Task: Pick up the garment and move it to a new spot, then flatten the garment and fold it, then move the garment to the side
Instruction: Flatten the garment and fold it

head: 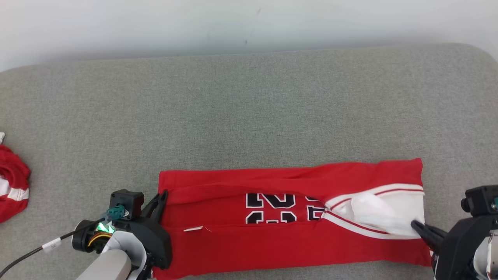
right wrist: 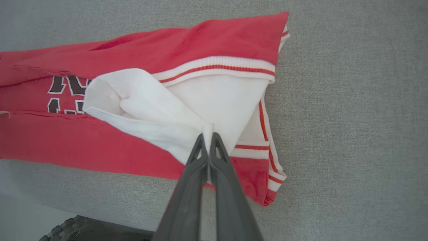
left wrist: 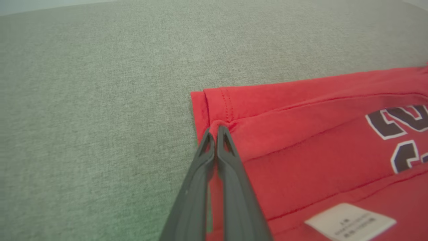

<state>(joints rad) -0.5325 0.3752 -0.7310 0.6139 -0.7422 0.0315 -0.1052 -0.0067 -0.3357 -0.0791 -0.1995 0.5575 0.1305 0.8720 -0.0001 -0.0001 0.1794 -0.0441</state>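
The garment (head: 272,233) is a red jersey with black numbers and a white inner panel, lying as a long folded strip across the near part of the grey surface. My left gripper (head: 163,194) is at its left end, shut on a pinch of the red hem (left wrist: 217,126). At the right end my right gripper (head: 416,224) is shut on a fold of the white fabric (right wrist: 208,129), beside the red-striped white trim (right wrist: 264,127). A white care label (left wrist: 349,221) lies on the red cloth near the left fingers.
A second red and white cloth (head: 11,186) lies bunched at the far left edge of the grey padded surface (head: 249,109), which stretches bare beyond the garment up to a pale wall (head: 249,23). The surface's near edge (right wrist: 33,201) runs just below the jersey.
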